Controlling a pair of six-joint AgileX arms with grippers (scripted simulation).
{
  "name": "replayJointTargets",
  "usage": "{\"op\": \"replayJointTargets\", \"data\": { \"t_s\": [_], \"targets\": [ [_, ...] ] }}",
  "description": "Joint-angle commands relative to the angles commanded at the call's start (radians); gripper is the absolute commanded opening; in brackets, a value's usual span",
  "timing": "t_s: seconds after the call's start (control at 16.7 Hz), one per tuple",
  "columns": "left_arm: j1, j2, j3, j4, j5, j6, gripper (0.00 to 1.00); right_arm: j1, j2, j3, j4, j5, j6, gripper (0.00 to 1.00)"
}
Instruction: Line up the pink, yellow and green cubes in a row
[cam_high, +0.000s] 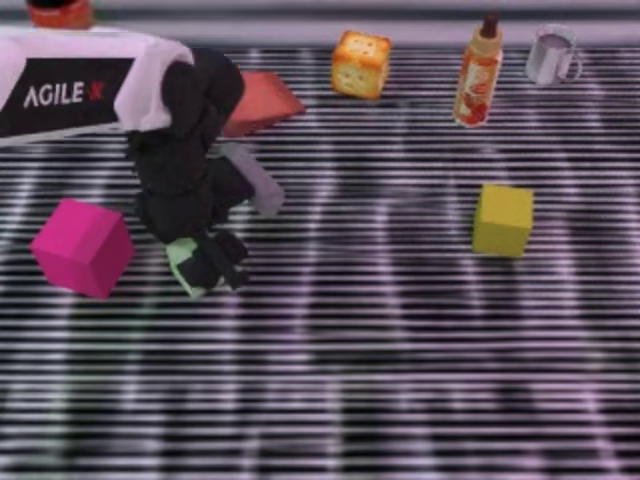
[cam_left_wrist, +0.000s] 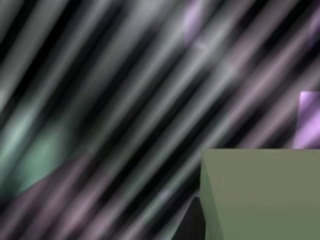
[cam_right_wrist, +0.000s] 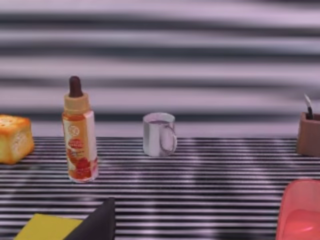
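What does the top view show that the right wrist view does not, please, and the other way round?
Only the top view shows the pink cube, the green cube under the left hand, and the left arm itself. Only the right wrist view shows a brown holder at the table's edge. Both show the yellow cube, the orange cracker-like box, the dropper bottle and the mug.

left pincer (cam_high: 210, 265) gripping green cube (cam_high: 183, 262)
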Motion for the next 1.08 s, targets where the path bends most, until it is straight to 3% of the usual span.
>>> {"op": "replayJointTargets", "data": {
  "t_s": [0.24, 0.6, 0.78, 1.08],
  "targets": [
    [0.011, -0.055, 0.065, -0.115, 0.0, -0.003, 0.0, 0.0, 0.0, 0.0, 0.0, 0.0, 0.0, 1.0],
    [-0.009, -0.044, 0.079, -0.124, -0.001, 0.002, 0.0, 0.0, 0.0, 0.0, 0.0, 0.0, 0.0, 1.0],
    [-0.103, 0.009, 0.175, -0.169, -0.001, 0.017, 0.0, 0.0, 0.0, 0.0, 0.0, 0.0, 0.0, 1.0],
    [-0.345, 0.136, 0.416, -0.285, 0.0, 0.045, 0.0, 0.0, 0.0, 0.0, 0.0, 0.0, 0.0, 1.0]
  ]
}}
